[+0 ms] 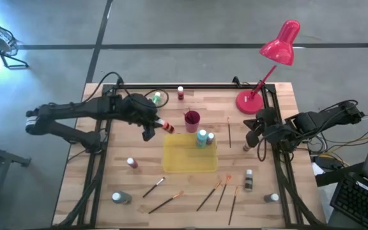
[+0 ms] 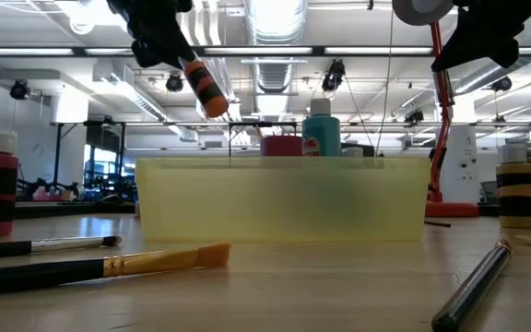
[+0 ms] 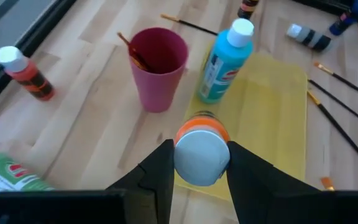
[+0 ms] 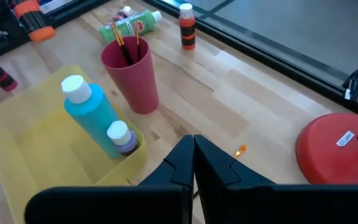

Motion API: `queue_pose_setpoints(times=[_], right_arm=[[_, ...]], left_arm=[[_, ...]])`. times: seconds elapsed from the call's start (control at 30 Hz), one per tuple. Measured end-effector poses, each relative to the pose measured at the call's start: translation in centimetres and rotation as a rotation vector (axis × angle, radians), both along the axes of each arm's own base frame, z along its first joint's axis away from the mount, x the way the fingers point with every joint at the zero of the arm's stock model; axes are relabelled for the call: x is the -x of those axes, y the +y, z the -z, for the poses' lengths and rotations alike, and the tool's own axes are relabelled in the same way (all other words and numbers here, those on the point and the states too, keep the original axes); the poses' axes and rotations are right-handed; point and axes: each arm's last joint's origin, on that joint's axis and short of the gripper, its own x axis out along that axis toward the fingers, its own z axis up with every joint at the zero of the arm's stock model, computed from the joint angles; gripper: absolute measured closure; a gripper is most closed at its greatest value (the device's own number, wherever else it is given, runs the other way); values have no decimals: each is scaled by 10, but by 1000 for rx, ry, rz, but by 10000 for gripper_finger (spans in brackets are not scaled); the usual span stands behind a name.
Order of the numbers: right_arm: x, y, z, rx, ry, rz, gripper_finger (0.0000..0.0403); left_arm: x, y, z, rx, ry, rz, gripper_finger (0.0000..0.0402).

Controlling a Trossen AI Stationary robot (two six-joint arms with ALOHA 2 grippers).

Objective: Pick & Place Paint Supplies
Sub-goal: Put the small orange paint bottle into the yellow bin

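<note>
High view shows the left hand (image 1: 151,128) lifted over the worktop (image 1: 107,172), just off the yellow tray's (image 1: 177,160) far-left corner, pinching an orange bottle (image 1: 165,125) with dark bands and a white cap. From the left wrist view the two fingers (image 3: 157,174) press the bottle's sides just below the cap, cap end toward the camera. I'd judge it light and rigid, a smooth plastic round that could twist or slip if squeezed off-centre, so a hold across the middle of the body seems safest. The light blue bottle (image 1: 201,137) and a small purple one (image 4: 122,138) already stand in the tray, beside the magenta cup (image 1: 191,118). Brushes (image 1: 165,203) lie loose toward the front; thin and stiff, they look awkward to pinch flat. The right hand (image 1: 253,137) waits near the lamp base (image 1: 249,102), fingers pressed together.
</note>
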Motion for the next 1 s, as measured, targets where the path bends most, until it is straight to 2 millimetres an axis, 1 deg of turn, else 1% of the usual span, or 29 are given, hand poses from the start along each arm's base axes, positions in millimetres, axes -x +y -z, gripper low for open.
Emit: queue_pose_setpoints(times=[0.17, 0.33, 0.57, 0.73, 0.83, 1.0], right_arm=[[-1, 0, 1, 2, 6, -1, 394], [-2, 1, 2, 7, 17, -3, 394], [-4, 1, 4, 9, 28, -5, 394], [-4, 2, 4, 9, 30, -5, 394], [-4, 2, 5, 10, 32, -5, 394], [-4, 1, 7, 12, 40, -5, 394]], left_arm=[[-11, -5, 5, -1, -2, 26, 278], [-28, -10, 10, -14, -27, 64, 278], [-62, -18, 21, -45, 40, 136, 278], [-88, -22, 34, -80, 101, 190, 278], [-97, -22, 42, -101, 153, 206, 278], [-109, -20, 51, -146, 201, 179, 278]])
